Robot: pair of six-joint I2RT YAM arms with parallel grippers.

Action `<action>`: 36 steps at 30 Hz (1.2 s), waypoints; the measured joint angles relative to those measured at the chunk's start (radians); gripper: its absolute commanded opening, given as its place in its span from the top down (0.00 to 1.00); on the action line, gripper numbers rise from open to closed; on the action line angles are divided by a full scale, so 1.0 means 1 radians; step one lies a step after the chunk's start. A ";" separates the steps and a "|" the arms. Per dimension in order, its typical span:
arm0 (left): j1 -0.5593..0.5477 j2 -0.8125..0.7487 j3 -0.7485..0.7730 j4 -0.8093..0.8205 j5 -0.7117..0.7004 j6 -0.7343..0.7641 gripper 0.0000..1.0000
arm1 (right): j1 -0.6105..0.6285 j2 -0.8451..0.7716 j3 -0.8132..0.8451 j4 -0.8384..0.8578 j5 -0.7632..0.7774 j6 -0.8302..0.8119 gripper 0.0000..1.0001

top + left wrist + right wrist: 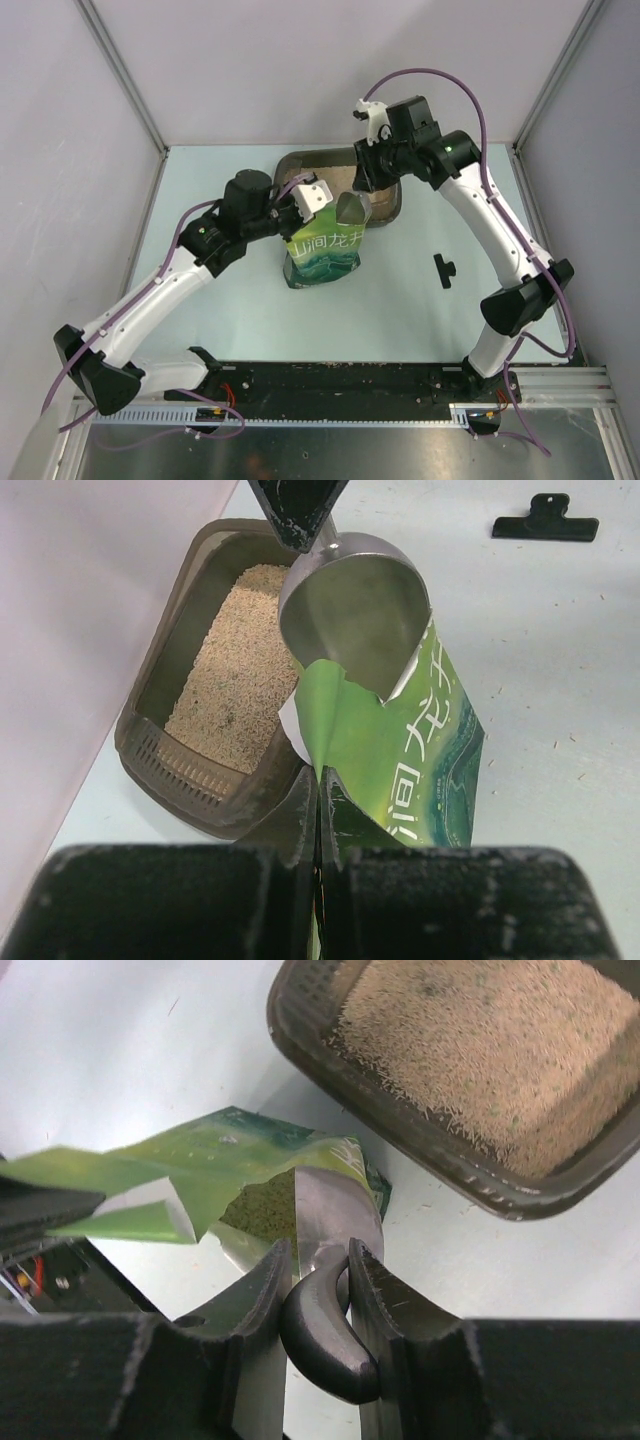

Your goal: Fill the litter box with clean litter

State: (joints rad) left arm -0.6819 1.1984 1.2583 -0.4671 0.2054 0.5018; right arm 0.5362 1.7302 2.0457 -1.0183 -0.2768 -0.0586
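Left fingers [288, 815] are pressed flat together on the torn top edge of the green pouch [425, 770] and hold it upright on the pale counter [400, 310]. The pouch's mouth gapes open toward the far side.

Over to the right fingers [255, 1300] - they're clamped on the dark curved handle of the silver scoop [350, 610], one finger on each side. The scoop's bowl is tipped down into the pouch mouth. From the left wrist view the bowl's inside looks bare and shiny, and its front lip sits behind the ragged green edge. From the right wrist view a patch of tan-olive granules shows inside the pouch, right beside the metal.

The litter box [150, 680] sits just beyond the pouch, touching or nearly touching it, toward the back of the counter. The clean litter [480, 1050] lies inside as a beige bed over most of the floor, thinner near the slotted end wall.

Off to the right, well apart from the box, a small black clip [443, 269] lies flat.
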 measured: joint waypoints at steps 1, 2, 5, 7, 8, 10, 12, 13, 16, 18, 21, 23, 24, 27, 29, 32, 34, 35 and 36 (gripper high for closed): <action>0.000 0.001 0.000 0.002 0.000 -0.006 1.00 | 0.005 0.000 -0.002 0.002 0.032 0.050 1.00; 0.001 0.003 0.000 0.002 0.001 -0.008 1.00 | 0.012 0.000 -0.002 0.003 0.056 0.080 1.00; 0.001 0.008 0.000 0.013 0.003 -0.024 1.00 | 0.053 0.002 -0.002 0.003 0.160 0.151 1.00; 0.003 0.010 0.001 0.016 0.005 -0.032 1.00 | 0.076 0.008 -0.003 0.003 0.212 0.172 1.00; 0.003 0.010 0.002 0.016 0.006 -0.034 1.00 | 0.085 0.013 -0.005 0.003 0.232 0.180 1.00; 0.004 0.014 0.006 0.016 0.008 -0.042 1.00 | 0.097 0.018 -0.023 0.007 0.264 0.197 1.00; 0.004 0.020 0.012 0.016 0.013 -0.051 1.00 | 0.106 0.019 -0.049 0.014 0.292 0.217 1.00; 0.004 0.023 0.014 0.017 0.016 -0.058 1.00 | 0.109 0.019 -0.064 0.021 0.307 0.229 1.00; 0.004 0.027 0.016 0.020 0.023 -0.069 1.00 | 0.117 0.014 -0.123 0.068 0.342 0.263 1.00; 0.004 0.030 0.016 0.026 0.027 -0.076 1.00 | 0.124 0.002 -0.183 0.110 0.357 0.278 1.00; 0.004 0.031 0.016 0.031 0.034 -0.085 1.00 | 0.142 -0.011 -0.249 0.164 0.388 0.291 1.00; 0.004 0.032 0.016 0.032 0.035 -0.092 1.00 | 0.151 -0.024 -0.298 0.206 0.401 0.295 1.00; 0.004 0.032 0.016 0.032 0.037 -0.095 1.00 | 0.154 -0.033 -0.325 0.226 0.403 0.300 1.00; 0.004 0.032 0.016 0.034 0.043 -0.110 1.00 | 0.159 -0.073 -0.431 0.308 0.399 0.318 1.00; 0.004 0.032 0.015 0.034 0.051 -0.119 1.00 | 0.161 -0.101 -0.495 0.356 0.391 0.330 1.00; 0.003 0.032 0.014 0.035 0.062 -0.137 1.00 | 0.160 -0.129 -0.557 0.407 0.383 0.352 1.00; 0.003 0.032 0.013 0.037 0.066 -0.146 1.00 | 0.160 -0.140 -0.585 0.431 0.374 0.366 1.00; 0.003 0.033 0.010 0.039 0.070 -0.151 1.00 | 0.159 -0.143 -0.596 0.441 0.370 0.373 1.00; 0.002 0.033 0.007 0.041 0.073 -0.157 1.00 | 0.158 -0.145 -0.608 0.452 0.362 0.381 1.00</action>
State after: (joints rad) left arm -0.6796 1.2312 1.2655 -0.4263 0.2783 0.3447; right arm 0.6945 1.5852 1.4376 -0.5663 0.0853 0.3229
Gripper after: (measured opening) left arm 0.005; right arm 0.303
